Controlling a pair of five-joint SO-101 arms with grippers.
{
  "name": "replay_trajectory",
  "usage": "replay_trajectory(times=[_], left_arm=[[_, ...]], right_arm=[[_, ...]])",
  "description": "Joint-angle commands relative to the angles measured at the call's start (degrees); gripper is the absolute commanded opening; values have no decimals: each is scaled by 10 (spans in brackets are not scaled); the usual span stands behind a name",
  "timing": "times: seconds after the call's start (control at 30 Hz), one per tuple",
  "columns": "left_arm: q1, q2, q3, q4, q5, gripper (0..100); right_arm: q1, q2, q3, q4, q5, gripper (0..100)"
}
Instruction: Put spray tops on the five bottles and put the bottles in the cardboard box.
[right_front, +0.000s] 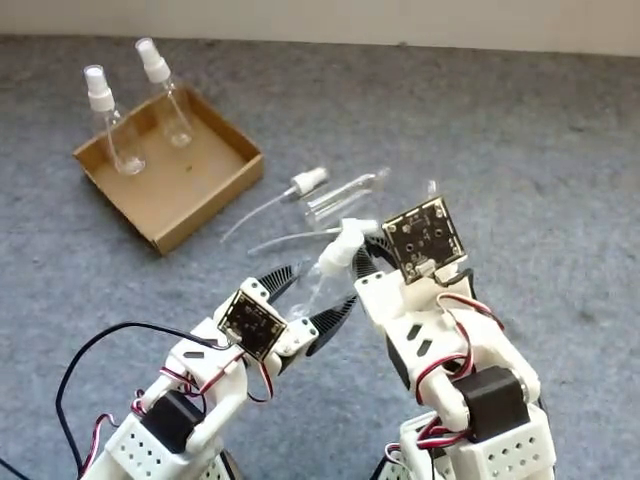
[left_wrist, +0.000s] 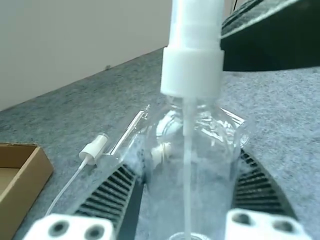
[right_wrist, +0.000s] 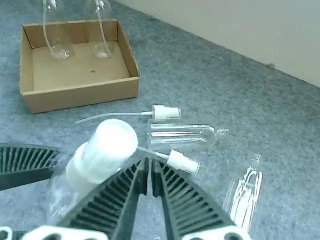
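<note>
Now: left gripper (left_wrist: 187, 167) clenched on a clear round-shouldered plastic bottle (left_wrist: 187, 150), which sits between the two arms above the grey felt-like table (right_front: 520, 150). White plastic spray top (left_wrist: 192, 65) is on its neck, thin dip tube running down inside. Cannot tell whether the collar is fully home. Right gripper (right_wrist: 149, 166) is just beside that top, jaws closed together on nothing.

Open brown cardboard box (right_front: 210, 205) is well apart from the arms, with two capped bottles (right_front: 115, 135) standing inside it. Between box and arms lie two loose spray tops (right_wrist: 165, 112) and two bare bottles (right_wrist: 182, 135), all on their sides.

Judgement: step in hand is taking this capped bottle to the box. To do it well:
- Left should squeeze firmly on the body so the neck does not wobble.
- Right must draw away and keep clear of the bottle.
- Set the bottle upright in the box.

Risks: the thin wall may buckle if clamped too hard, and a tilted bottle may tip over
</note>
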Motion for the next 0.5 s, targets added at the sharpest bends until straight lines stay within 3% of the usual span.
replay_trajectory(times=[0.0, 0.17, 0.47], left_arm=[[-44, -6, 11, -18, 4, 126], [-127, -6, 12, -62, 4, 126], [-132, -6, 12, -94, 4, 126]], right_arm=[[-7, -38, -38, 0, 7, 5], [-7, -139, 22, -20, 7, 5], [24, -294, 219, -109, 8, 6]])
